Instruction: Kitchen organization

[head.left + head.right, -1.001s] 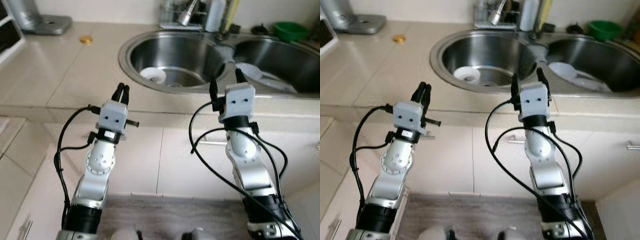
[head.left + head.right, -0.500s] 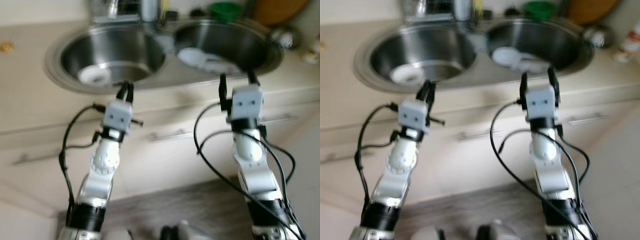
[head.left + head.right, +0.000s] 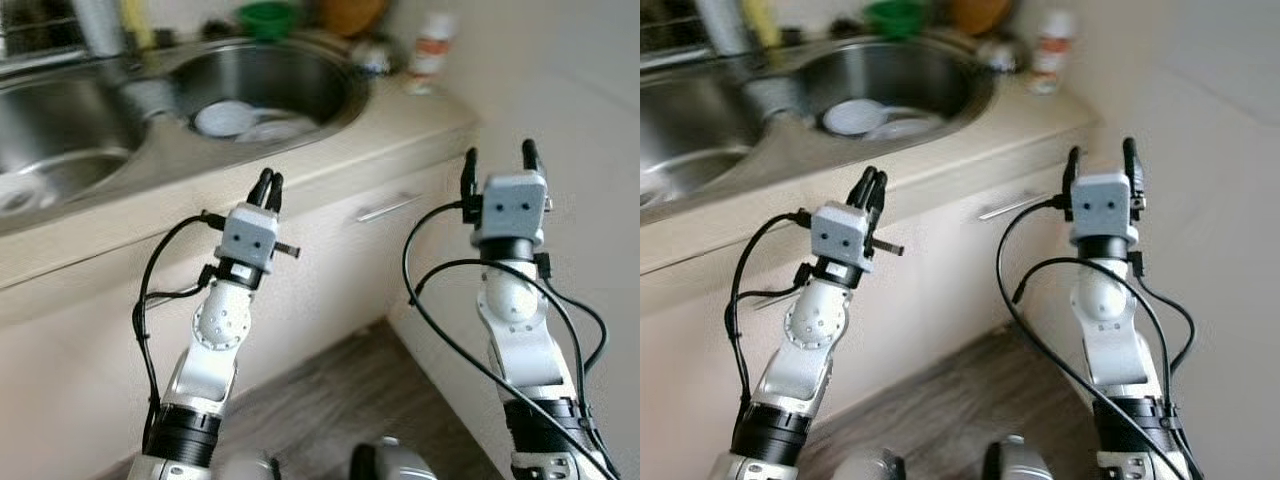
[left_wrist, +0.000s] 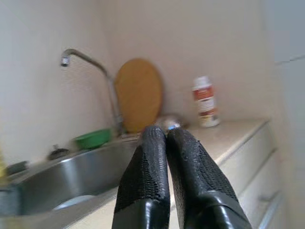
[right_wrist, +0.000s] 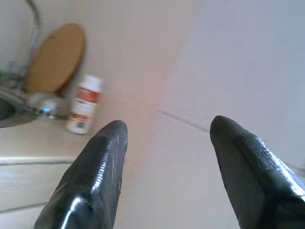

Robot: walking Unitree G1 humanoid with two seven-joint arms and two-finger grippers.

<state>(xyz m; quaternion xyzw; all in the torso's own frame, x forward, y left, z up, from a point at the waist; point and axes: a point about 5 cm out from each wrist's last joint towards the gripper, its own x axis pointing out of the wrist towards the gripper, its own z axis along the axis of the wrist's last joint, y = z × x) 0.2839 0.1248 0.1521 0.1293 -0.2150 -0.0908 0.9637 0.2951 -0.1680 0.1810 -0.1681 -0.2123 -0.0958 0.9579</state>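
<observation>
A steel double sink (image 3: 150, 100) is set in the beige counter (image 3: 330, 150), with white dishes (image 3: 245, 122) lying in its right basin. My left gripper (image 3: 267, 181) is shut and empty, raised in front of the counter's edge. My right gripper (image 3: 496, 158) is open and empty, held up beyond the counter's end, in front of the pale wall. A white bottle with a red label (image 3: 431, 62) stands at the counter's far right corner; it is also in the left wrist view (image 4: 206, 101) and the right wrist view (image 5: 83, 111).
A round wooden board (image 4: 138, 94) leans on the wall behind the tap (image 4: 93, 71), beside a green bowl (image 3: 265, 18). Cabinet fronts with a bar handle (image 3: 388, 207) run below the counter. Grey wood floor (image 3: 320, 410) lies beneath. A pale wall (image 3: 560, 90) stands to the right.
The whole view has swung to the right: the sink has slid to the left of the picture and the counter's end and wall have come in. Both grippers keep their poses.
</observation>
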